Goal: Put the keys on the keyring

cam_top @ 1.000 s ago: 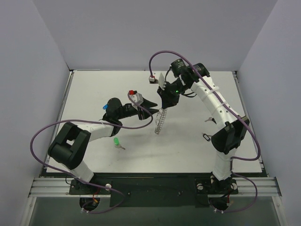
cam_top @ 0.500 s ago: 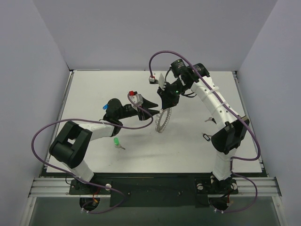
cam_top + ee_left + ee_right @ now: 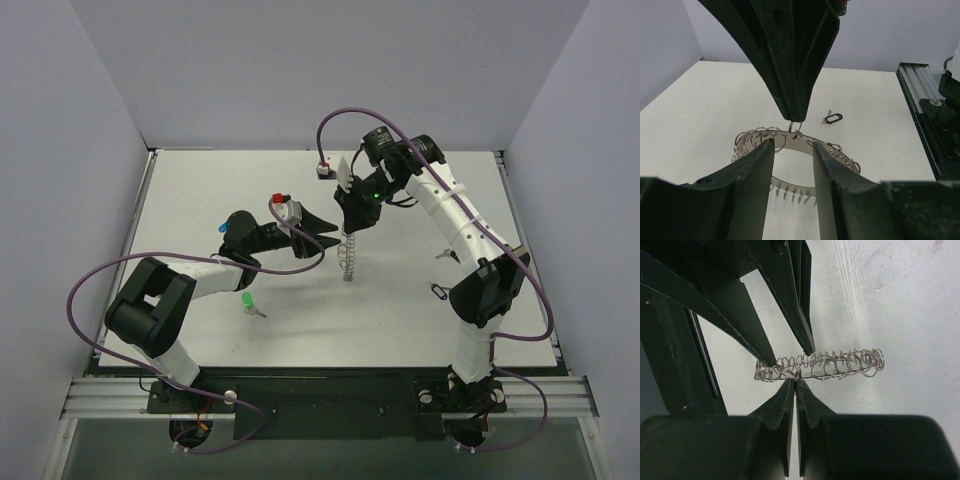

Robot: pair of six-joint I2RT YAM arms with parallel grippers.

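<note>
Top view. White table (image 3: pixel 200 190) with two arms meeting over its middle. The left arm (image 3: pixel 180 285) reaches in from the left and the right arm (image 3: pixel 450 215) from the right.

Left gripper (image 3: pixel 327 238): jaws apart, holding nothing. In the right wrist view its two fingertips sit at one end of the keyring, one of them close against the coils. Whether they touch cannot be told.

Right gripper (image 3: pixel 350 231): jaws pressed together, pinching one small wire loop on the rim of the keyring (image 3: pixel 348 258), which hangs beneath it. In the left wrist view the pinched loop lies between the left fingers (image 3: pixel 756 172).

Keyring, count one. It is near the table's middle, between the two grippers. From above it is nearly edge-on, a narrow coiled strip whose long axis runs from the right gripper toward the near edge. In the left wrist view it is a flattened oval with an open centre, and small loops stand all along its band.

Keys, count three visible, all lying loose on the table, well apart from the ring:
- a green key (image 3: pixel 247 302) near the left arm's elbow
- a blue key (image 3: pixel 220 230) beside the left forearm
- a silver key near the black tag

Black tag (image 3: pixel 440 290), count one, lies flat near the right arm.
</note>
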